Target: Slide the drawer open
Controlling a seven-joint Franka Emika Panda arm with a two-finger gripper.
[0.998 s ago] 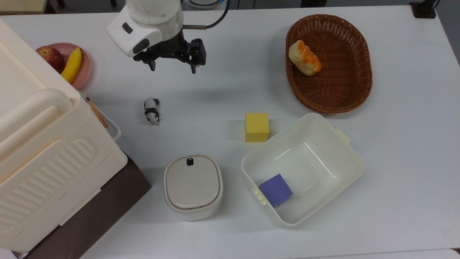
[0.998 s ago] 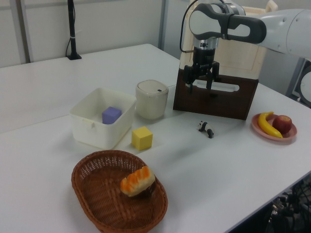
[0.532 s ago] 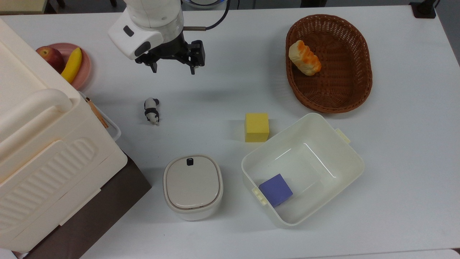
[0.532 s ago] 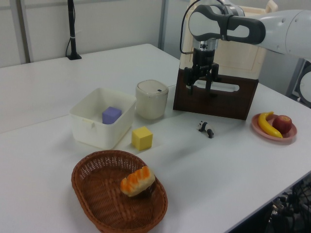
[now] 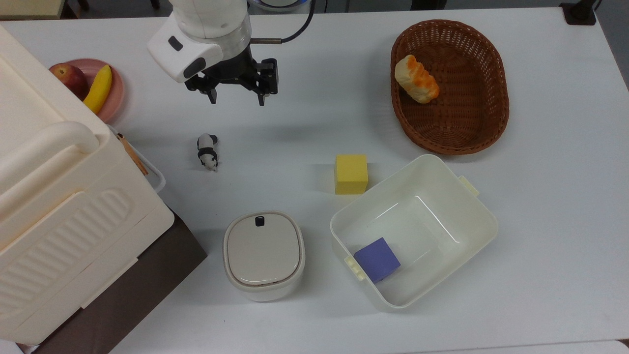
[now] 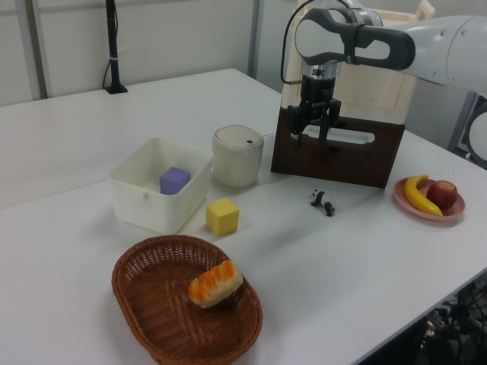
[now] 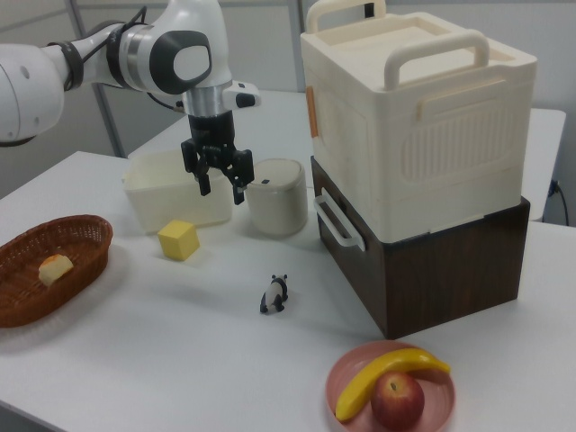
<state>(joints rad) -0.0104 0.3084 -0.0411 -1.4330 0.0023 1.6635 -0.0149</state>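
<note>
The drawer [image 6: 338,158] is the dark brown unit under the large cream ribbed box [image 5: 59,221], and its front panel sits flush. Its white loop handle [image 7: 337,220] faces the table's middle and also shows as a handle [image 5: 158,179] in the top view. My gripper [image 5: 237,101] hangs open above the table, beyond the panda toward the top view's upper edge, with nothing between its fingers. In the left view the gripper [image 6: 311,140] overlaps the drawer front. In the right view the gripper [image 7: 221,192] is well to the left of the handle and apart from it.
A small panda figure [image 5: 207,151] lies between gripper and drawer. A lidded cream pot [image 5: 264,254], a yellow cube [image 5: 351,173] and a white tub [image 5: 484,211] holding a purple cube [image 5: 377,259] stand nearby. A wicker basket [image 5: 457,128] holds bread. A pink plate [image 5: 117,93] carries fruit.
The gripper has turned slightly and crept a little toward the top view's bottom. Nothing on the table has moved.
</note>
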